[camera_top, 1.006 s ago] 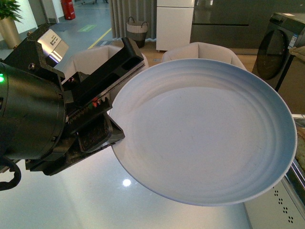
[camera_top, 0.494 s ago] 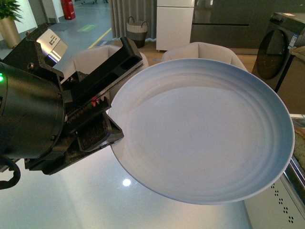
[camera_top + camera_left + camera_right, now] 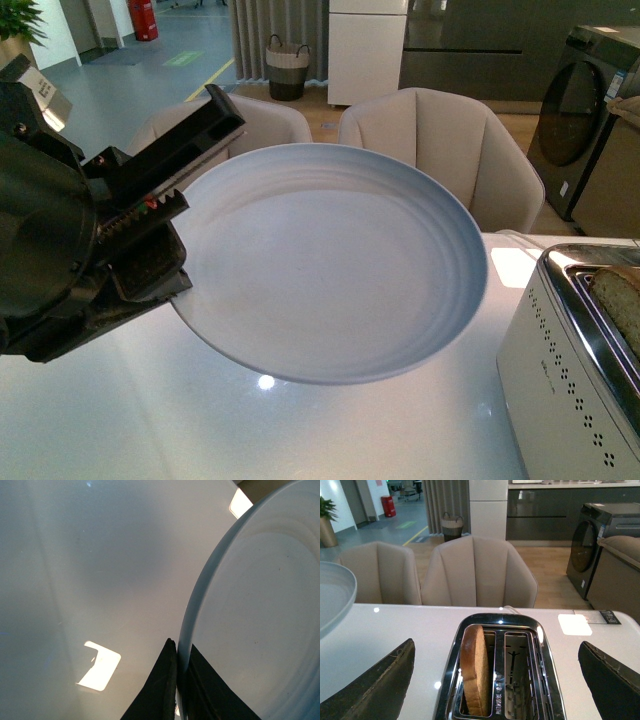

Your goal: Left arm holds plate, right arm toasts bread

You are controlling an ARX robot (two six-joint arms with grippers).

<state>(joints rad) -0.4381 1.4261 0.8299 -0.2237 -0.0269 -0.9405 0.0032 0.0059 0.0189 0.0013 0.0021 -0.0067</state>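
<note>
Left end effector [image 3: 195,195] is clenched on the rim of the plate [image 3: 330,265], held tilted above the tabletop [image 3: 100,420], its free edge clear of the toaster [image 3: 560,380]. Right end effector [image 3: 495,680] hangs spread wide over the toaster (bread [image 3: 474,670] stands upright in one of its two slots).

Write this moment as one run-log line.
left jaws: shut on plate rim, off table | right jaws: open, facing toaster | bread: upright in toaster slot
</note>
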